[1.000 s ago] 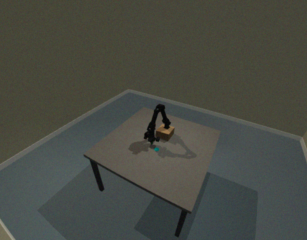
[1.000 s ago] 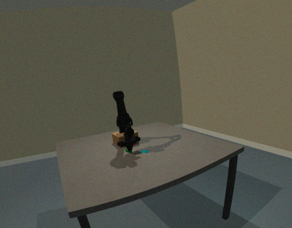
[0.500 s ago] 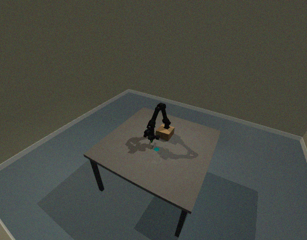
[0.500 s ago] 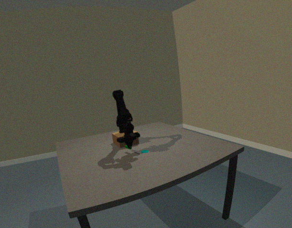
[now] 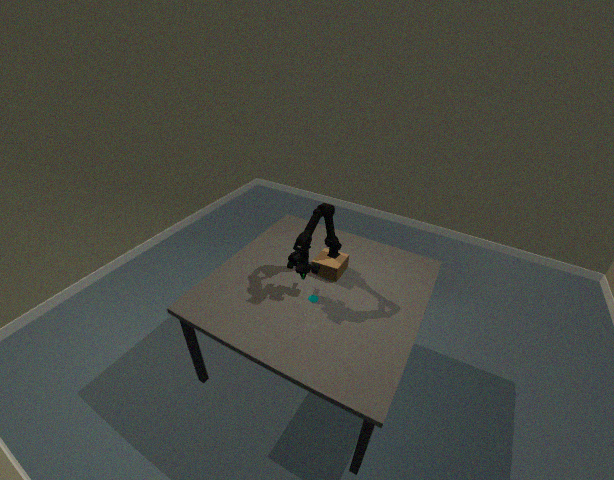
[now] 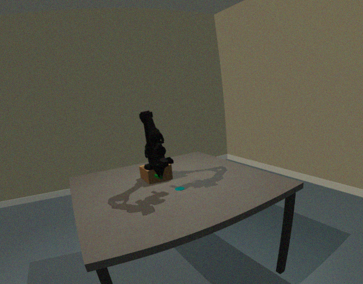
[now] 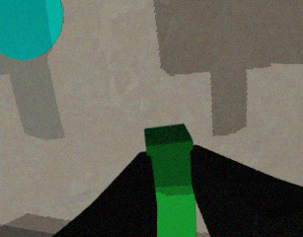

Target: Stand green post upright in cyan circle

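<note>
The green post [image 5: 303, 276] [image 6: 156, 176] [image 7: 176, 212] is held between the fingertips, raised above the table. In the wrist view it runs lengthwise from the bottom edge to its dark end face between the fingers; its exact tilt is hard to tell. My gripper [image 5: 302, 273] [image 6: 159, 175] [image 7: 169, 160] is shut on the post, and its fingers hide part of it in the top and exterior views. The flat cyan circle [image 5: 313, 298] [image 6: 179, 188] [image 7: 23, 30] lies on the table, off to one side of the gripper, at the upper left in the wrist view. Nothing stands on it.
The arm's base stands on a wooden box [image 5: 325, 269] [image 6: 146, 175], close behind the gripper. The table [image 5: 348, 351] [image 6: 126, 235] has its edges well away from the circle. Shadows of the arm fall on both sides of the circle.
</note>
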Robot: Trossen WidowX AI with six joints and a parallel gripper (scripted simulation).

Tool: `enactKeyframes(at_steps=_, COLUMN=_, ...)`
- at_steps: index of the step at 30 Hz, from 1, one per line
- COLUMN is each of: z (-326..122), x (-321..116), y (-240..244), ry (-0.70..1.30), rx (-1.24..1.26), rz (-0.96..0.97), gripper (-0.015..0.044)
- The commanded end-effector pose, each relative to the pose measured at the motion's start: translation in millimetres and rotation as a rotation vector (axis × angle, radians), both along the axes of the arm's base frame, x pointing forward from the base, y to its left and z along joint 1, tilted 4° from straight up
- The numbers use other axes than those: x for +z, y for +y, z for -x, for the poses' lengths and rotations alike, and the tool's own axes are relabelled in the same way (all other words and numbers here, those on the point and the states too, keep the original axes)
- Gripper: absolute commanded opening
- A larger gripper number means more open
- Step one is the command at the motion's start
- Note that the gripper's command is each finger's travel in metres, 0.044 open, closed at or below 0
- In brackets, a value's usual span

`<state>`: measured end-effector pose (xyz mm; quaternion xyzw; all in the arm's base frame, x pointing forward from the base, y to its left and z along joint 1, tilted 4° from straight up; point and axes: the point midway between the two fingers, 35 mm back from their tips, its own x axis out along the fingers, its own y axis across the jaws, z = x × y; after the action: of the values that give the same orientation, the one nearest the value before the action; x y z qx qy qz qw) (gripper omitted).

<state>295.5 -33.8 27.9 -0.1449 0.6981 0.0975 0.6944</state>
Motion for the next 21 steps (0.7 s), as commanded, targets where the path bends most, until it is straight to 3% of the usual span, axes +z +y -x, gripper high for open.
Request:
enactKeyframes(at_steps=1, z=0.5, x=13.4, y=0.5, ry=-0.002, rx=-0.004, rz=0.003, gripper=0.0023)
enactKeyframes(at_steps=11, z=4.6, x=37.6, y=2.9, ry=-0.002, rx=0.0, rz=0.003, gripper=0.0023)
enactKeyframes(at_steps=21, z=-11.3, x=42.3, y=26.4, ry=-0.001, rx=0.213, rz=0.009, gripper=0.0023)
